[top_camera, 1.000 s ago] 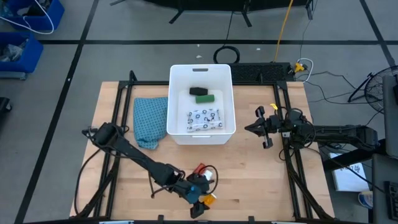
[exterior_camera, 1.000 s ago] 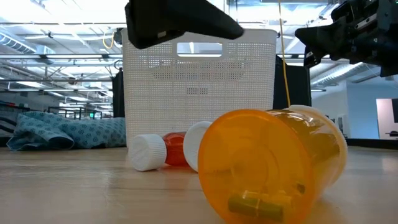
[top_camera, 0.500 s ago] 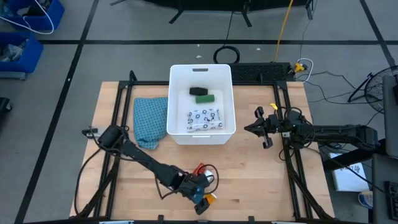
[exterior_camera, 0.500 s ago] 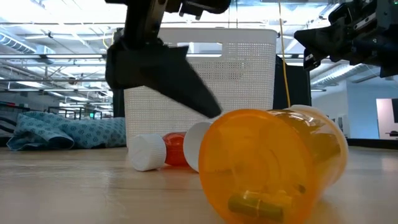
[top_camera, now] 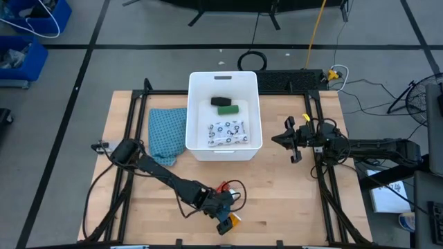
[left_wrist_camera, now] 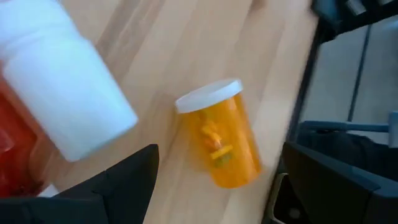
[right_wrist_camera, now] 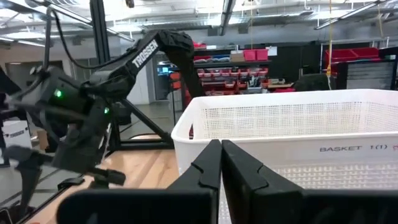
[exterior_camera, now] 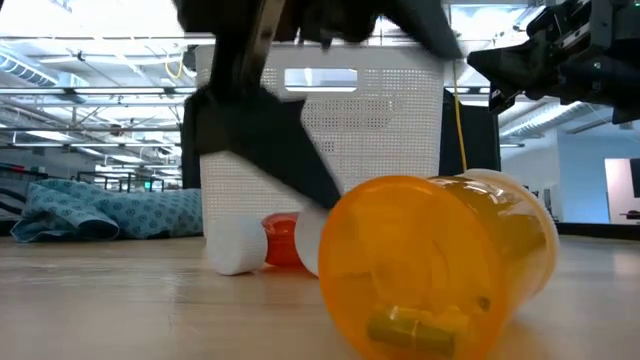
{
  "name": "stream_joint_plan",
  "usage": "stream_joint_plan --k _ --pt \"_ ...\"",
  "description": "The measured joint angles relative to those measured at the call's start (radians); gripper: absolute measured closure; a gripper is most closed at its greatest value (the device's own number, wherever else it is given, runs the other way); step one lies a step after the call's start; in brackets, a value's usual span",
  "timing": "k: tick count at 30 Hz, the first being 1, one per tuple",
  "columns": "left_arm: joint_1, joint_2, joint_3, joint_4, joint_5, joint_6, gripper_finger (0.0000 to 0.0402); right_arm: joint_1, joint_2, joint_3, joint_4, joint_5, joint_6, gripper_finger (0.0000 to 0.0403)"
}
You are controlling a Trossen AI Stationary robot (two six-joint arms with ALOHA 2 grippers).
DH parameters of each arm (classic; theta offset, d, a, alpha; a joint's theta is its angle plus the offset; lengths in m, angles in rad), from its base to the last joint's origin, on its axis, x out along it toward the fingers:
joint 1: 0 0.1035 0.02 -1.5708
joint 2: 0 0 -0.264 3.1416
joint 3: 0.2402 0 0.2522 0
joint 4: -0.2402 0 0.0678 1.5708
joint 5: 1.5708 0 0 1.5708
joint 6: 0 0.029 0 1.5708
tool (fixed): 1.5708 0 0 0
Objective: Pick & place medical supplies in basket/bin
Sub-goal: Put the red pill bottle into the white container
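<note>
1. High view: white basket sits mid-table and holds the black oblong, the green oblong and the dotted white packet. Teal cloth lies just beside its left wall. Left gripper is low at the near table edge, over the red tube and orange vial. Right gripper hangs right of the basket, nothing in it.
2. Low view: orange vial lies on its side up close; white bottle and red tube behind it, dark left arm above them.
3. Left wrist view: fingers spread wide, holding nothing; vial lies between them, bottle beside one.
4. Right wrist view: fingers pressed together, empty, pointing at the basket wall.
</note>
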Motion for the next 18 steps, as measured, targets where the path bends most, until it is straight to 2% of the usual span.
stream_joint_plan --k 7,11,14,18 --pt "0.014 -0.105 0.001 -0.145 -0.049 -0.002 0.0055 0.0 0.005 0.0 -0.001 -0.003 -0.004 0.0399" --pt "0.017 -0.147 0.003 -0.327 -0.151 -0.008 0.0055 0.002 0.008 0.0 -0.016 -0.003 -0.004 0.0399" --pt "0.029 -0.126 0.002 -0.46 -0.138 -0.017 0.0055 0.002 0.009 0.0 -0.021 -0.003 -0.001 0.0399" --pt "0.043 -0.076 0.0 -0.467 -0.083 -0.021 0.0055 0.002 0.013 0.0 -0.023 -0.003 0.003 0.0399"
